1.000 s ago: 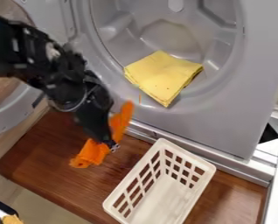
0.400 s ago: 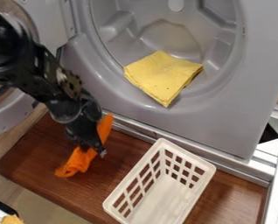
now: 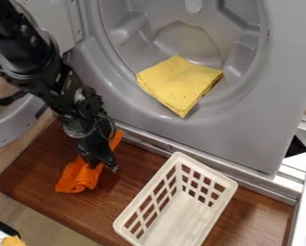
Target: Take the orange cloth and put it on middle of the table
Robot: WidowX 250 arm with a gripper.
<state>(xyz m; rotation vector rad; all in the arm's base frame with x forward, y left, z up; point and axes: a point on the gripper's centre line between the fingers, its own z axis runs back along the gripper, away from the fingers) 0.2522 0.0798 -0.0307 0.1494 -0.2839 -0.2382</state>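
Note:
My black gripper hangs from the upper left over the left part of the brown wooden table. Its tips are at the orange cloth, which shows on both sides of them: a bunched part to the lower left and a narrow strip to the upper right, beside the machine's front. The cloth's lower part appears to lie on the wood. Part of the cloth is hidden behind the gripper, and whether the fingers hold it shut cannot be made out.
A white slotted basket stands right of the gripper on the table. Behind is a grey machine front with a round opening, a folded yellow cloth on its rim. The machine's open door is at the left.
The gripper and the orange cloth have moved left and down toward the wood. The cloth's lower part has spread out. The basket and yellow cloth have stayed still.

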